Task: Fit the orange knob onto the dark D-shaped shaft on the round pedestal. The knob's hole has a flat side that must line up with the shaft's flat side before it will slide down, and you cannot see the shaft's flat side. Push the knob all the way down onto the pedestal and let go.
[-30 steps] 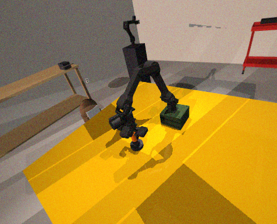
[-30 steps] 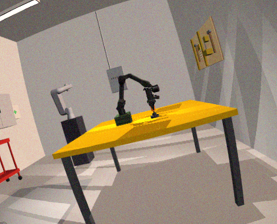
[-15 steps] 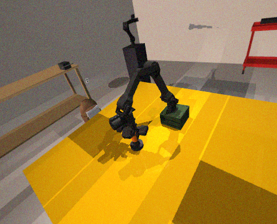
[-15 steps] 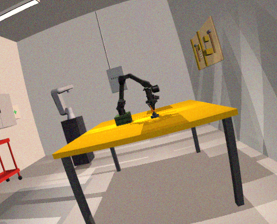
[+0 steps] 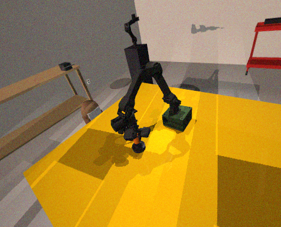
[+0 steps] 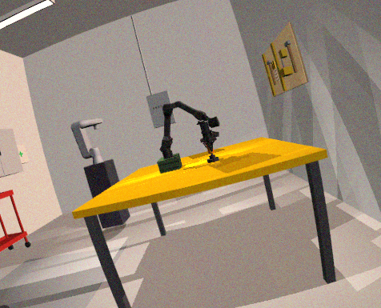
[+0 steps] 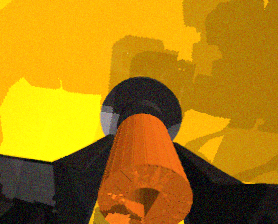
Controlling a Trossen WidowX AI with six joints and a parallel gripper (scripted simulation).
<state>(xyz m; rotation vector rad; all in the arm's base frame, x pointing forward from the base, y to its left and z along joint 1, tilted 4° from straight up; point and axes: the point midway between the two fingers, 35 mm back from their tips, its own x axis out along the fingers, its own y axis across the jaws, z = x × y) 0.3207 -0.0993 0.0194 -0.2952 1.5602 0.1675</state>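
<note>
The orange knob (image 5: 136, 140) (image 6: 210, 151) (image 7: 144, 142) is held upright between the fingers of my gripper (image 5: 137, 138) (image 7: 142, 144), which is shut on it. The dark round pedestal (image 5: 139, 148) (image 6: 213, 159) (image 7: 142, 86) stands on the table directly under the knob. In the wrist view the knob's top face with its hole is near the camera. A dark raised part shows at its far end, over the pedestal's middle. The shaft's flat side is hidden, and I cannot tell how far the shaft is inside the knob.
The yellow table (image 5: 148, 190) (image 6: 145, 190) carries the arm's green base box (image 5: 177, 120) (image 6: 170, 163), behind and to the right of the pedestal in the top view. A wooden shelf (image 5: 33, 81) and a red cart (image 5: 269, 63) (image 6: 2, 240) stand off the table.
</note>
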